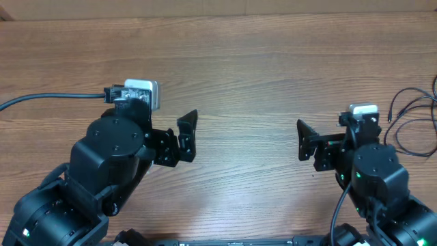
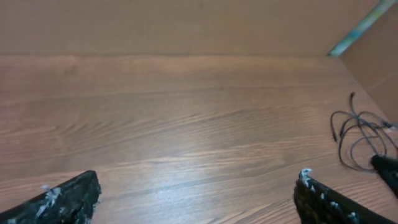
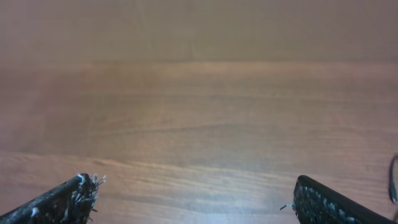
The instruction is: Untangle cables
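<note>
The cables (image 1: 412, 117) lie at the far right edge of the table (image 1: 246, 75), a loose knot of thin black cords whose loops overlap one another. From the left wrist view the cables (image 2: 359, 133) read as wiry, rounded coils lying flat on the wood, with one strand running up to a small dark plug end (how many separate cords there are cannot be told). They rest just beside the right arm's wrist, touched by neither gripper.

The right gripper (image 1: 301, 141) points toward the middle of the table, away from the knot. Its dark, rough-faced fingers (image 3: 329, 202) stand wide apart with only bare wood between them. The left gripper (image 1: 189, 137) points toward the back of the table, well apart from it, its jaws likewise spread and holding nothing, and its pads (image 2: 65, 198) are flecked with pale scuffs.

The table is smooth, warm brown wood with long, streaky grain.
</note>
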